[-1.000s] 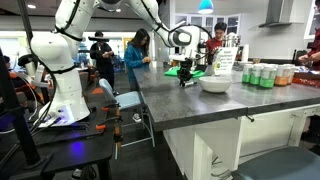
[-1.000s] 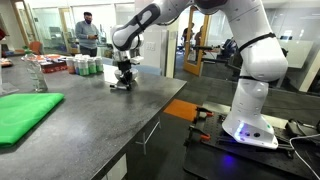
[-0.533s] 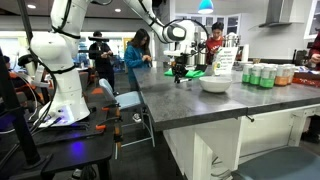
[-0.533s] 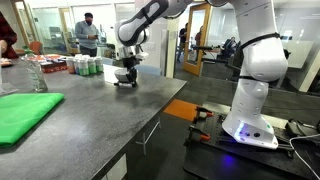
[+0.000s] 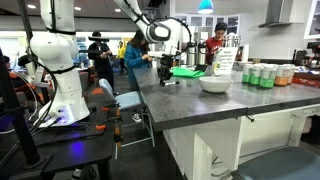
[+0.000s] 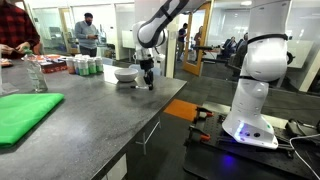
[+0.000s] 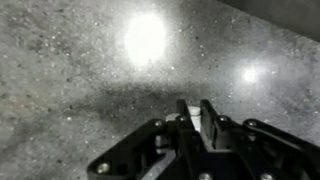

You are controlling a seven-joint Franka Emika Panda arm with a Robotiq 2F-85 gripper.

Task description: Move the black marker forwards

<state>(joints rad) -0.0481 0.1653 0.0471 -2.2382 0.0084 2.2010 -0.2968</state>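
Note:
My gripper (image 5: pixel 167 70) points down over the grey counter near its edge, and it also shows in an exterior view (image 6: pixel 148 70). It is shut on the black marker (image 5: pixel 167 80), a thin pale stick that lies roughly level in the jaws (image 6: pixel 150 84), just above the counter top. In the wrist view the two fingers (image 7: pixel 194 106) are close together, with the marker's pale end (image 7: pixel 192 119) between them and speckled counter below.
A white bowl (image 5: pixel 214 83) stands on the counter (image 5: pixel 200 105) beside the gripper, and it also shows in an exterior view (image 6: pixel 125 73). A green mat (image 5: pixel 187 72) (image 6: pixel 25 112), drink cans (image 5: pixel 262 75) (image 6: pixel 83 66), and people behind the counter.
The arm has carried the marker away from beside the bowl toward the counter's edge, leftward in one exterior view and rightward in the other. The jaws stay shut on it.

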